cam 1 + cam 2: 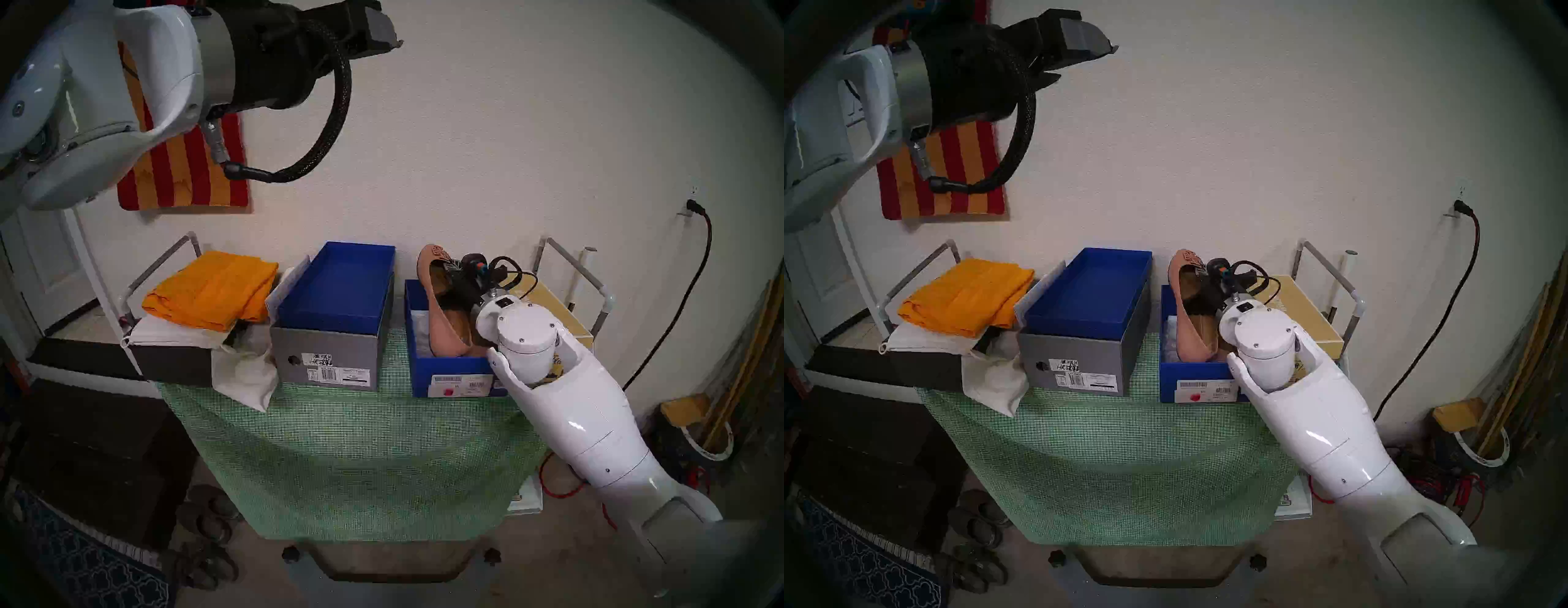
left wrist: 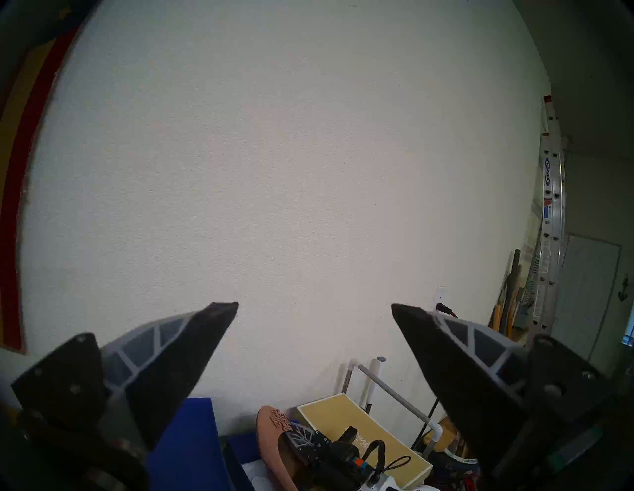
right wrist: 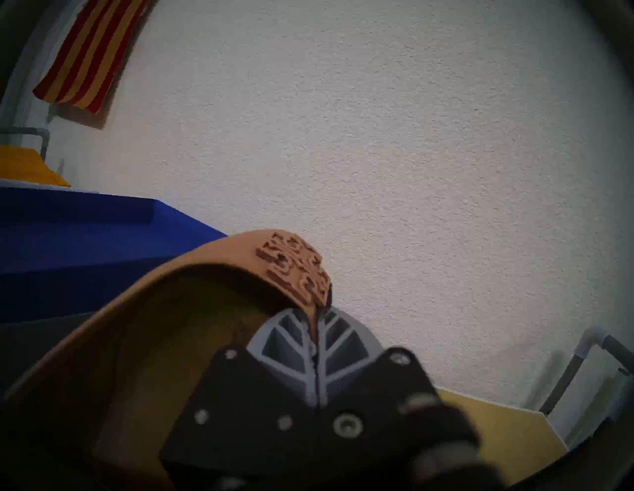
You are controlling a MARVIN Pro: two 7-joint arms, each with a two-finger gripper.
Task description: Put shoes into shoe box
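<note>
One pink flat shoe (image 1: 445, 314) is pinched at its toe edge by the right claw (image 1: 450, 268), heel down inside the blue shoe box (image 1: 449, 373) on the green-covered table (image 1: 360, 446); the left claw (image 2: 314, 308) hangs high, fingers spread, holding nothing

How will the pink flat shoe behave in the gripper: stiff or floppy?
The shoe, pinched at its toe edge by the right gripper, keeps its shape with its heel down in the blue box, so fairly stiff. Probably light. The thin edge might slip.
</note>
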